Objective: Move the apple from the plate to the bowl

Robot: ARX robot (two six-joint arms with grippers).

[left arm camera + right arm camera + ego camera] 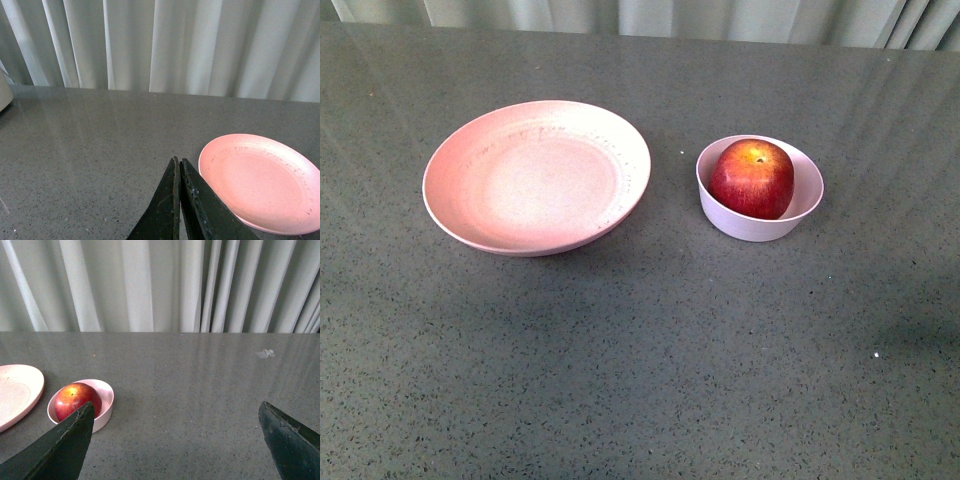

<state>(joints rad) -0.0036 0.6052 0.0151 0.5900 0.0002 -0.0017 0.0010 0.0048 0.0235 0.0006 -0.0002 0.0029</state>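
Note:
The dark-red apple sits inside the small pale bowl, right of the table's middle in the front view. To its left stands the wide pink plate, with nothing on it. Neither arm shows in the front view. In the left wrist view my left gripper is shut with nothing between its fingers, beside the plate. My right gripper is open and holds nothing; the apple in the bowl lies beyond one of its fingers.
Everything rests on a grey speckled table. Pale curtains hang behind the table's far edge. A white object shows at the picture's edge in the left wrist view. A small pale scrap lies on the table.

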